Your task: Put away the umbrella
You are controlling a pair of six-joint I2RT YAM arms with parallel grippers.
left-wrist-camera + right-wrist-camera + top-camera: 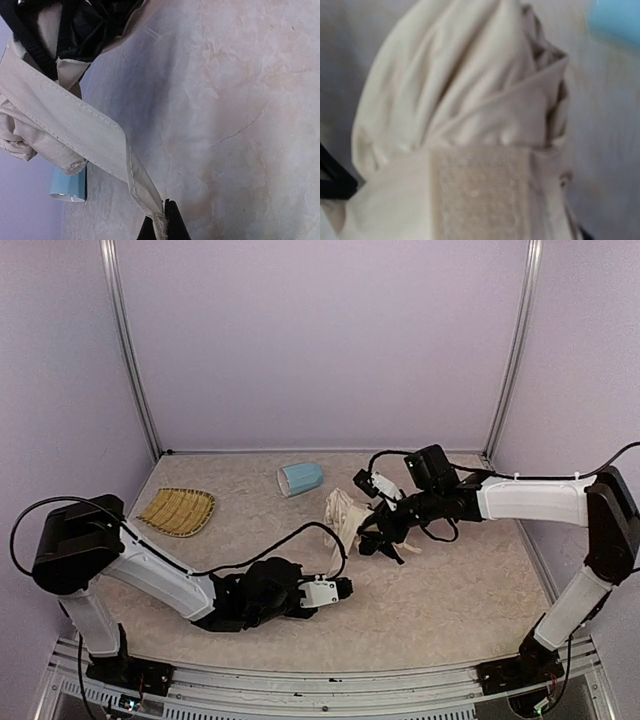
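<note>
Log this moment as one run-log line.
left claw: shut on strap end | right claw: gripping umbrella | strap: extended, not yet wrapped

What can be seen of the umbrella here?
The umbrella is folded: crumpled cream-beige fabric in a bundle, black lining showing at its folds. The right gripper appears to hold it well above the table, near the light-blue mug. Its beige stitched strap runs out to the shut left gripper, which pinches its end; a fuzzy fastener patch sits on the bundle.
</note>
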